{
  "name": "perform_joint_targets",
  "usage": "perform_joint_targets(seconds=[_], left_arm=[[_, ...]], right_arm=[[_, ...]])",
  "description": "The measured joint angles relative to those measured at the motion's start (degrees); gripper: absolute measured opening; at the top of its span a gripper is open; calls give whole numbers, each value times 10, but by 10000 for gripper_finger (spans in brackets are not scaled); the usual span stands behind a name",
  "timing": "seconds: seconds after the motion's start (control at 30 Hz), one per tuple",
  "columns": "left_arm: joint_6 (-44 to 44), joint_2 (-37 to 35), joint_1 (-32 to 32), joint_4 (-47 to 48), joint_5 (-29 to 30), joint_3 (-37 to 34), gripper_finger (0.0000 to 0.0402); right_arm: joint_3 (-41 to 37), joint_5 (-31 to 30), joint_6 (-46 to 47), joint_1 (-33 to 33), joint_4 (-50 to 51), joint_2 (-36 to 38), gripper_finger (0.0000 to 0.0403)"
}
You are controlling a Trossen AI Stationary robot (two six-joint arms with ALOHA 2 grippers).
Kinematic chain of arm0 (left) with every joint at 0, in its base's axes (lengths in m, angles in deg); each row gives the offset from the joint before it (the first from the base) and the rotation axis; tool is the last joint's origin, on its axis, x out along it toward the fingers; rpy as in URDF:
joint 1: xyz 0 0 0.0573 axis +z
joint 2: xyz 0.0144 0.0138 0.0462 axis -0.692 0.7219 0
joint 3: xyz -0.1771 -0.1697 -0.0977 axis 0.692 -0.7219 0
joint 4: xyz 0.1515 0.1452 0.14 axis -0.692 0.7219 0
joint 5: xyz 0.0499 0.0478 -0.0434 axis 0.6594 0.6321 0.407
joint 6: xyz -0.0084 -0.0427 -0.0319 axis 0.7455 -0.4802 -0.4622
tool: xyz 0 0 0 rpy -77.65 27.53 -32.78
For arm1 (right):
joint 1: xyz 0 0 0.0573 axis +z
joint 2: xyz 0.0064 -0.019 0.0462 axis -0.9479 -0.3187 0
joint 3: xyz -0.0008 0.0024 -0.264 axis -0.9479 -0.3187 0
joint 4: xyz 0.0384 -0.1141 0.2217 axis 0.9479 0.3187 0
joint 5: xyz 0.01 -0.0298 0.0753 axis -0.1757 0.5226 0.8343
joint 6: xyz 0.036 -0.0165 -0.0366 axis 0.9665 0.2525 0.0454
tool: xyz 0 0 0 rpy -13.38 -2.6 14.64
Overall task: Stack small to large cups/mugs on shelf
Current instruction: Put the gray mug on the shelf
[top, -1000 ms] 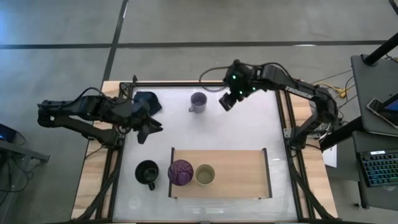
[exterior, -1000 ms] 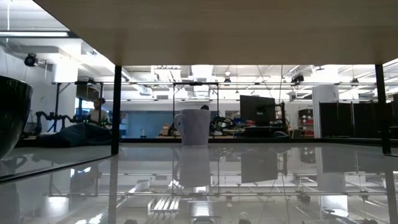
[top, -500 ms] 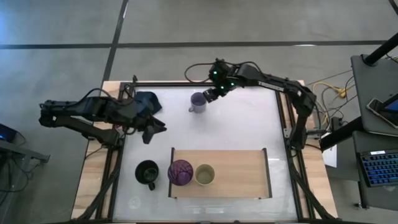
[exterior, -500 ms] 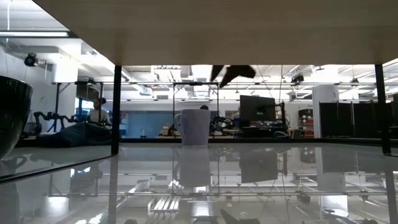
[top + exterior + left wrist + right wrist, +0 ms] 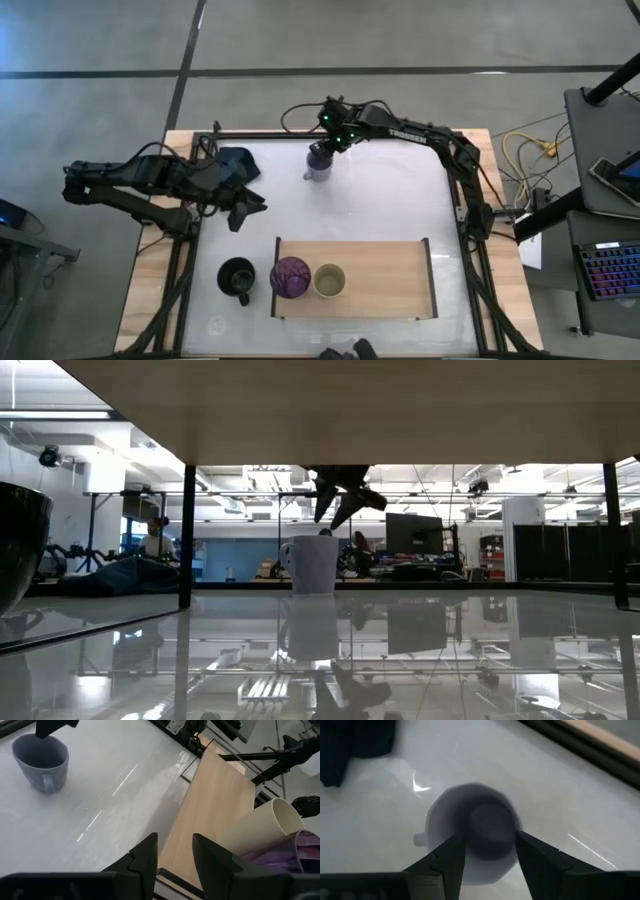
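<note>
Nearest the camera side of the white bench (image 5: 390, 205), the wooden shelf (image 5: 385, 280) already carries the purple tumbler (image 5: 290, 277) and the pale yellow cup (image 5: 329, 281), touching side by side at its left end. Just beside that end, on the bench, stands the black mug (image 5: 237, 278). Further back, the left hand (image 5: 240, 208) waits, released, holding nothing. At the far edge, the right hand (image 5: 322, 150) hovers over the grey-lavender mug (image 5: 318, 166), fingers spread astride its rim, not gripping. A slightly off-centre descent could clip the rim and tip the mug.
</note>
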Motion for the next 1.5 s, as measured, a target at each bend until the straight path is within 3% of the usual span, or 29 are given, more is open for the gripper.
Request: perform_joint_targets(seconds=[0.2, 0.33, 0.47, 0.63, 0.7, 0.87, 1.1, 1.3, 1.5], left_arm=[[31, -4, 19, 50, 49, 0, 107], [83, -5, 94, 66, 47, -1, 107], [168, 8, 213, 11, -52, -2, 102], [266, 72, 388, -57, -297, -3, 75], [284, 108, 442, -73, -361, -2, 64], [348, 196, 516, -72, -414, -2, 52], [400, 308, 544, -120, -493, -2, 51], [375, 373, 542, -220, -497, -1, 51], [380, 397, 531, -225, -385, -1, 59]], right_arm=[[45, -73, 9, 0, 111, 3, 167], [55, -76, 15, -2, 168, 5, 167], [44, -69, 22, -1, 181, 5, 167], [29, -45, 45, 4, 180, 5, 167], [25, -35, 47, 6, 181, 6, 167], [9, -37, 53, 14, 184, 26, 167], [-17, -70, 68, 21, 173, 114, 167], [-65, -94, 125, 20, 161, 192, 167], [-117, -111, 156, 20, 147, 236, 167]])
